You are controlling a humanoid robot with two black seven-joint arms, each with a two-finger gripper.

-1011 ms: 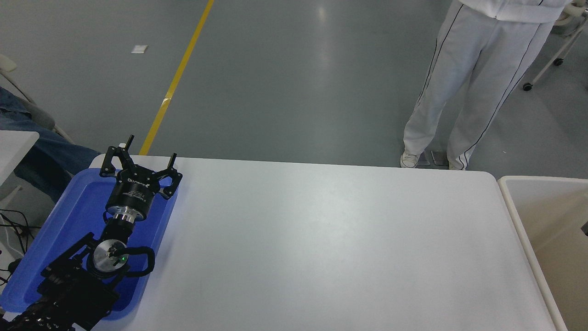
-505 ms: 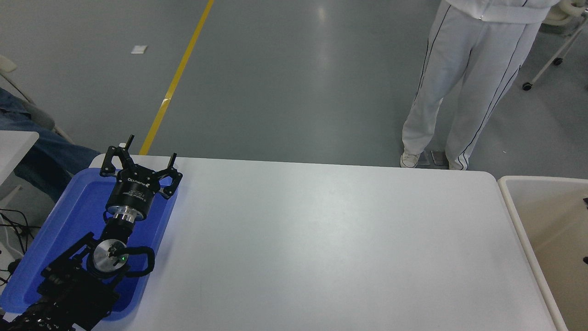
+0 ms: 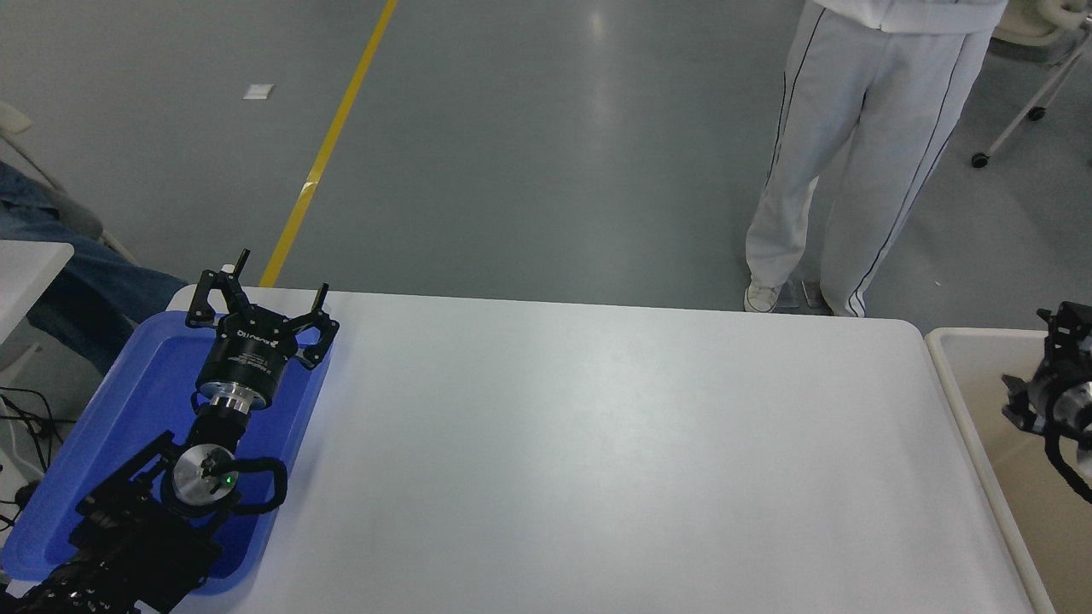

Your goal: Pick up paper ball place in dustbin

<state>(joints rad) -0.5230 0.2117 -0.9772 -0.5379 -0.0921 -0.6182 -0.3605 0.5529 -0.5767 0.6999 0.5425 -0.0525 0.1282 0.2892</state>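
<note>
No paper ball shows in this view. The cream-beige dustbin [image 3: 949,375] stands against the table's right end, cut off by the picture's edge. My right gripper [image 3: 1054,368] comes in from the right edge and hangs over the dustbin's far part; only part of it shows, and nothing can be seen in it. My left gripper [image 3: 280,277] is parked at the lower left over the blue tray [image 3: 128,401], open and empty.
A person in white trousers [image 3: 840,162] stands on the floor beyond the table's far right corner. Another person's leg in blue jeans [image 3: 77,290] is at the far left. The white table [image 3: 597,452] spans the middle.
My right gripper has come into view from the right edge, above the dustbin. The person in white has shifted slightly to the left. My left arm has not moved.
</note>
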